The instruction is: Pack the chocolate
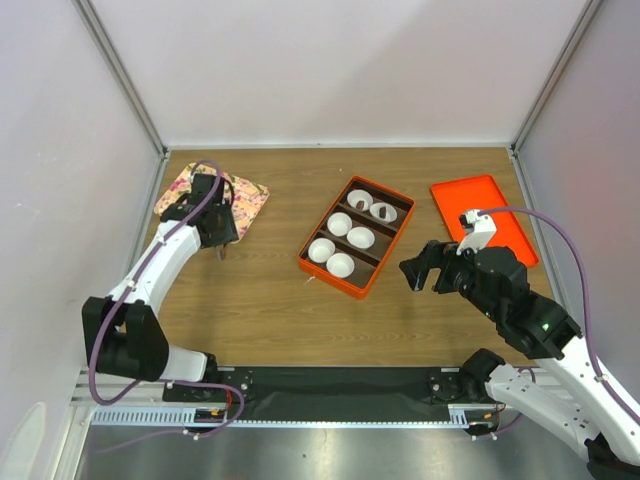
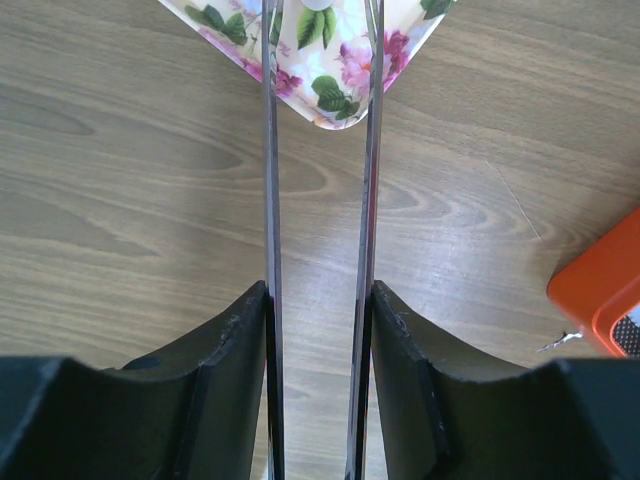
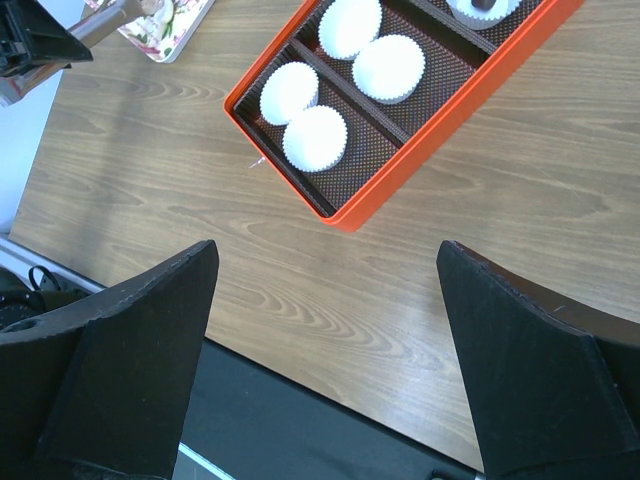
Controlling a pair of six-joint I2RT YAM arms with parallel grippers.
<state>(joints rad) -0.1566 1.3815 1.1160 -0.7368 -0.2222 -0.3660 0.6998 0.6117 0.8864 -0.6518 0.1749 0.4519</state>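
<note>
While your right gripper (image 3: 328,250) hangs with fingers spread wide above the wooden table (image 3: 150,170), the orange box (image 3: 370,215) lies just beyond, with white paper cups (image 3: 315,138) in its nearer compartments. Two dark chocolates sit in separate cups in the farthest compartment. Farther left, your left gripper (image 2: 320,295) carries thin metal blades (image 2: 270,150), slightly apart, reaching onto the floral tray (image 2: 330,95). Whether they pinch the pale piece (image 2: 318,5) there cannot be told.
</note>
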